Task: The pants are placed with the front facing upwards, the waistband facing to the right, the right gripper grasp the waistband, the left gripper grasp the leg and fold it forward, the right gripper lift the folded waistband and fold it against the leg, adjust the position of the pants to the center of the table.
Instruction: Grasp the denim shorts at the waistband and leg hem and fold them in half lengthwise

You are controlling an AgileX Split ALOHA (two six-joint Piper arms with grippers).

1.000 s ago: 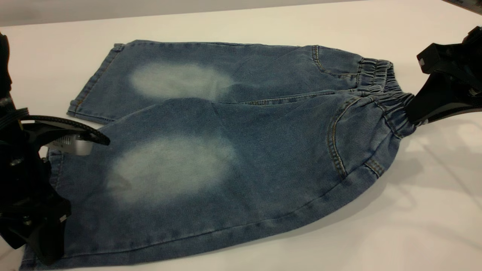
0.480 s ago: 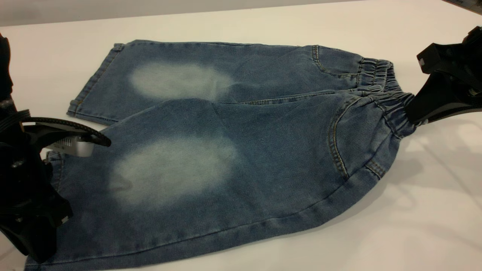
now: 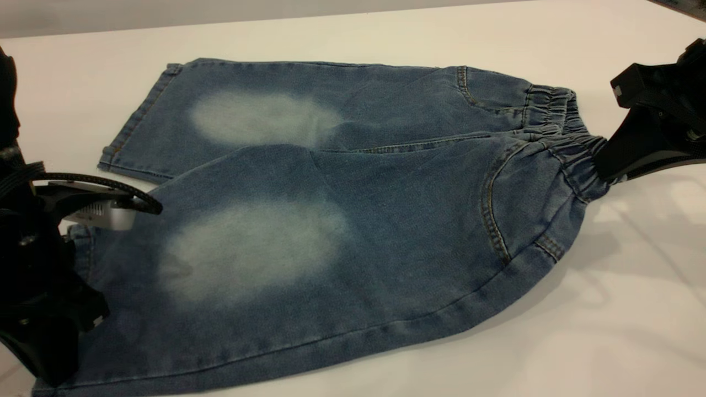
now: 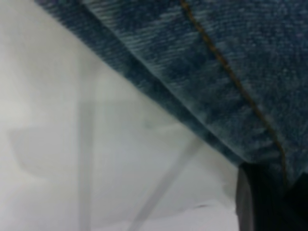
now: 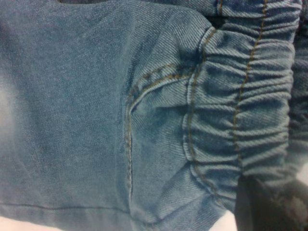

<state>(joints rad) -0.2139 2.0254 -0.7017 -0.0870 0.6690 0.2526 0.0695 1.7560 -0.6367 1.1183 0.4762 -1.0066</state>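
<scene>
1. The small blue denim pants (image 3: 331, 220) with pale faded oval patches on the knees lie flat on the large plain white table (image 3: 606, 331), front side up, legs toward the left and the wide end toward the right.
2. One leg lies farther from the camera and the other nearer; the near leg overlaps the far one a little along the middle seam.
3. The gathered, darker blue elastic waistband (image 3: 573, 149) is at the right end of the pants, and its near corner is pulled a little toward the right.
4. The right gripper (image 3: 604, 165), a black claw with angular wedge-shaped jaws, is at the right edge of the table and is closed on this near corner of the waistband; in the right wrist view one dark jaw sits directly on the ruffled band (image 5: 240, 120).
5. The left gripper (image 3: 118, 242), a black claw with a thin curved cable and a white label, is at the hem of the near leg at the left side.
6. Its curved cable is above the denim and the jaws are lower, with the leg hem between them.
</scene>
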